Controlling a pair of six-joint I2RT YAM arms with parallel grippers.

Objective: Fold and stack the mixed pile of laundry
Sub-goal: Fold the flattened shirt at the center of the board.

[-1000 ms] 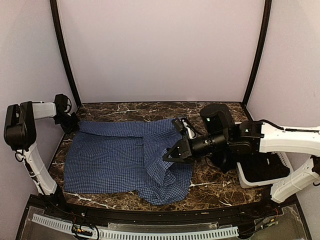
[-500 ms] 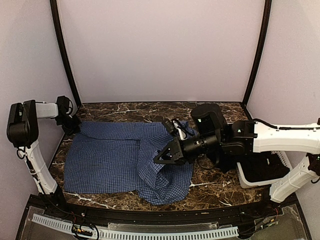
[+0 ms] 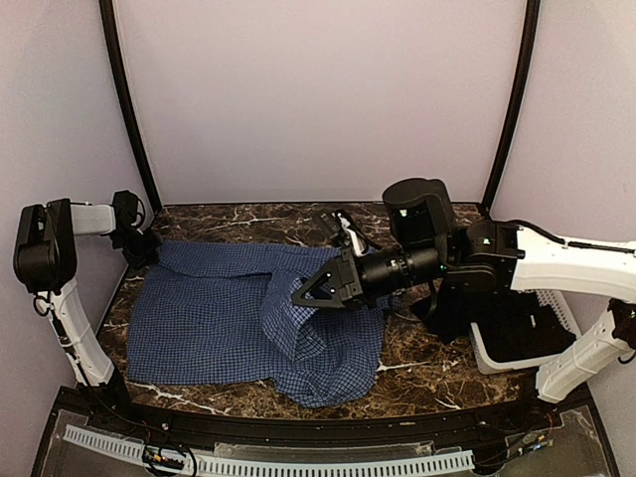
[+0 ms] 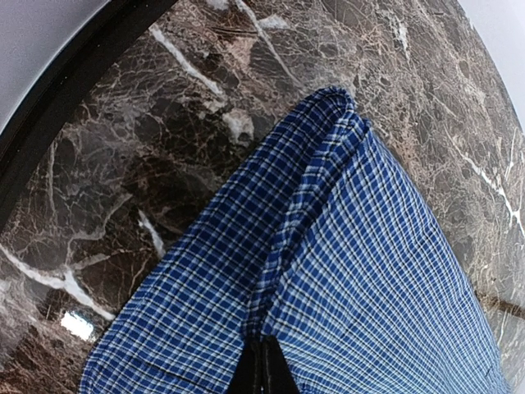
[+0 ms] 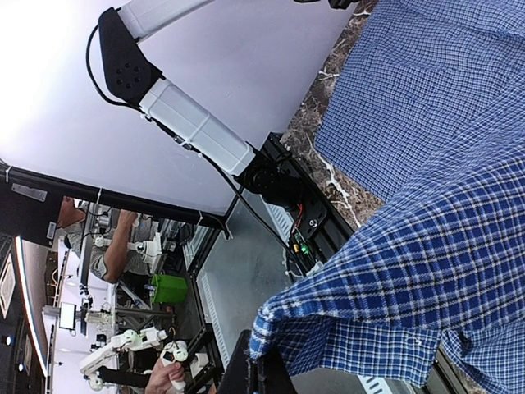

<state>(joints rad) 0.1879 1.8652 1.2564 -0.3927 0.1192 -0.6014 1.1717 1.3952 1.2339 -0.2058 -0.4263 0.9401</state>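
A blue-and-white check shirt (image 3: 209, 308) from the mixed laundry pile lies spread on the marble table. My left gripper (image 3: 142, 250) is at the shirt's far-left corner, shut on a fold of the cloth (image 4: 353, 246); its fingertips (image 4: 262, 365) meet on the fabric. My right gripper (image 3: 298, 292) hangs over the middle of the shirt, shut on an edge it holds lifted. In the right wrist view that corner (image 5: 283, 324) sits pinched in the gripper (image 5: 264, 369), and the shirt (image 5: 443, 246) drapes away from it.
A white basket (image 3: 497, 360) stands at the right edge, partly behind the right arm; its inside looks black and I cannot tell what lies in it. Bare marble table (image 3: 437, 373) shows right of the shirt and along the back.
The right gripper has moved left and slightly up, carrying the shirt's right edge over the middle of the shirt. The left gripper has stayed at the far-left corner.
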